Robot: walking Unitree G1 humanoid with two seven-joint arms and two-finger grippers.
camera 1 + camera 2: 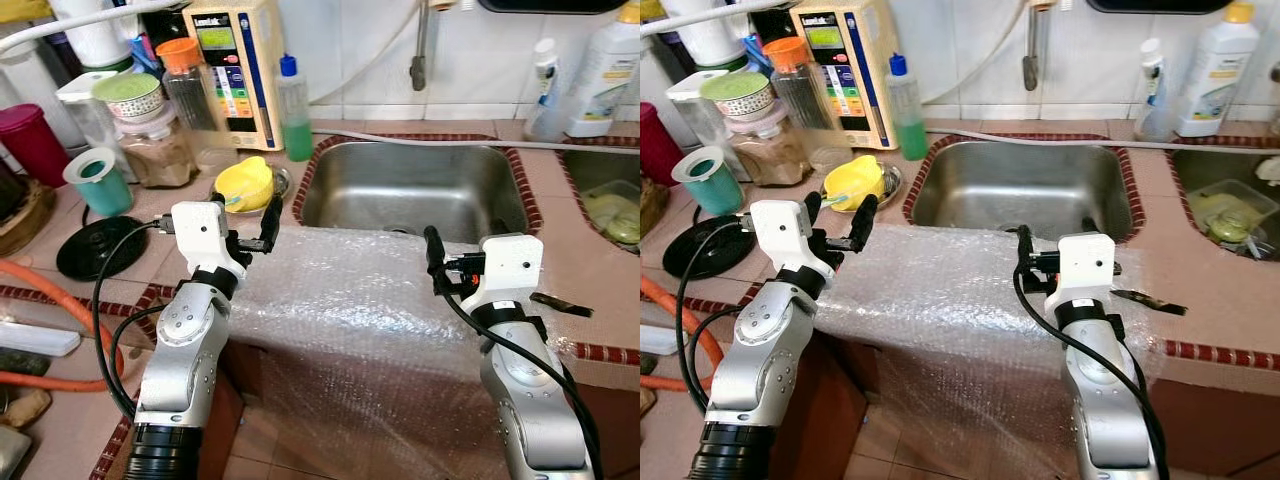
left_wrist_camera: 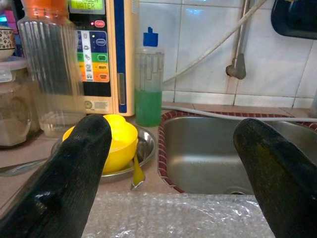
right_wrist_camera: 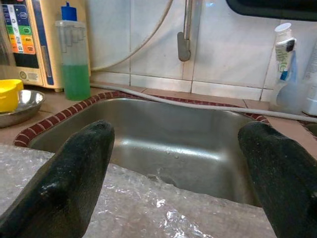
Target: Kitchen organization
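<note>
Bubble wrap [image 1: 370, 290] is draped over the counter's front edge before the sink [image 1: 410, 190]; left gripper [image 1: 255, 228] and right gripper [image 3: 168, 173] are held wide above it, yellow bowl [image 2: 116, 141] beyond.

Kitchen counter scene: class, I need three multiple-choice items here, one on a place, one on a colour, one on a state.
1. Where does the bubble wrap lie?
A. Over the counter's front edge, before the sink
B. Inside the sink
C. On the floor

2. What colour is the liquid in the blue-capped bottle?
A. Red
B. Green
C. Clear

3. How do the fingers of the left hand and right hand stand?
A. Both shut
B. Left open, right shut
C. Both open

Key: 1 A, the sheet drapes over the edge in front of the basin. 2 B, its lower half is green. 3 C, each wrist view has a wide gap between the fingers.
</note>
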